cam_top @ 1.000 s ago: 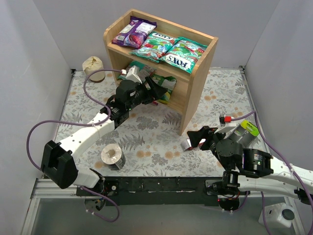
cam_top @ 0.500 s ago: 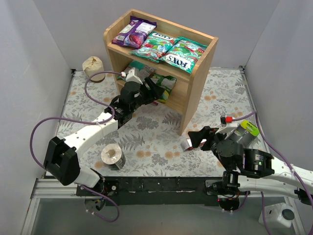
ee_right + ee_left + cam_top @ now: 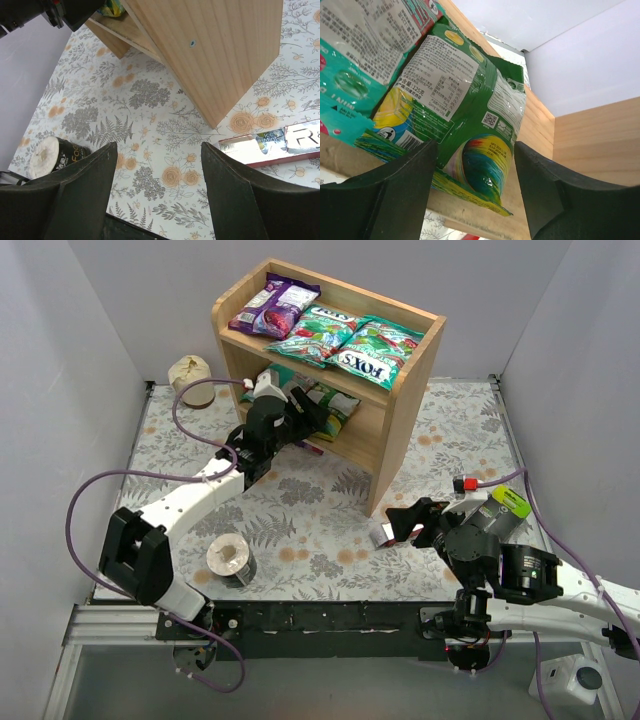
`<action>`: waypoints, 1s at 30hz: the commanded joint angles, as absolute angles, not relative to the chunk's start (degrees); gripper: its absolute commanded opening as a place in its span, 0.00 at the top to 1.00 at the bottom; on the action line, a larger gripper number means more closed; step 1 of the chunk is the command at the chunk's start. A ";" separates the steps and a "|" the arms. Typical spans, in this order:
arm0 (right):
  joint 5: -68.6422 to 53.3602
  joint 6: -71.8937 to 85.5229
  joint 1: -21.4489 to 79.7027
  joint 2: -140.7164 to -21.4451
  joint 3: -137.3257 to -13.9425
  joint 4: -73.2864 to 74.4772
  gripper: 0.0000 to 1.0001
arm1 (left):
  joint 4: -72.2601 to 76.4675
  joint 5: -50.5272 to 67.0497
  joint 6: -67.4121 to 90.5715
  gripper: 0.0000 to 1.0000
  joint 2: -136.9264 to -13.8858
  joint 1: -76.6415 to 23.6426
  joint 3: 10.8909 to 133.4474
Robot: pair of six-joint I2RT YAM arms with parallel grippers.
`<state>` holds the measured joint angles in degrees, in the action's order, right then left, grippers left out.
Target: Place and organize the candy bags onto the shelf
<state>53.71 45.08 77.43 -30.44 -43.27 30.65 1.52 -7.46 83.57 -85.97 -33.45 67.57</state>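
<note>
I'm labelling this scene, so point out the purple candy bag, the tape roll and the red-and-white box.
purple candy bag [image 3: 273,304]: top external view, middle of its front.
tape roll [image 3: 231,558]: top external view, its pale top face.
red-and-white box [image 3: 301,138]: right wrist view, its white panel.

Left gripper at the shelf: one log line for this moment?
left gripper part shut at shelf lower tier | green candy bag lying there | right gripper open, empty

Green candy bag [image 3: 465,110], pale wood shelf [image 3: 405,410], floral tablecloth [image 3: 320,520].
</note>
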 commanded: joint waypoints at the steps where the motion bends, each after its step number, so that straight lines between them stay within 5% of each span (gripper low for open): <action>1: 55.46 46.14 77.70 -29.88 -43.33 31.02 0.25 | -4.75 -10.28 82.09 0.36 -88.15 -31.73 68.82; 6: 55.55 46.14 77.70 -29.79 -43.24 31.03 0.25 | -1.50 -5.55 81.92 0.34 -85.70 -31.82 67.68; 15: 55.46 46.41 77.70 -30.06 -43.42 30.85 0.22 | -2.19 -0.35 78.41 0.02 -77.80 -31.82 69.87; 19: 55.72 46.84 77.70 -30.15 -44.03 31.72 0.07 | -5.09 2.81 76.38 0.02 -74.19 -31.82 70.23; 30: 56.08 46.76 77.70 -30.06 -45.09 32.96 0.05 | -18.87 -4.46 75.32 0.02 -59.16 -31.64 58.72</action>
<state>54.13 46.37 77.43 -30.35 -43.29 33.15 -9.87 0.10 76.29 -63.94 -31.99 61.78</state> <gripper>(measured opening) 0.953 0.981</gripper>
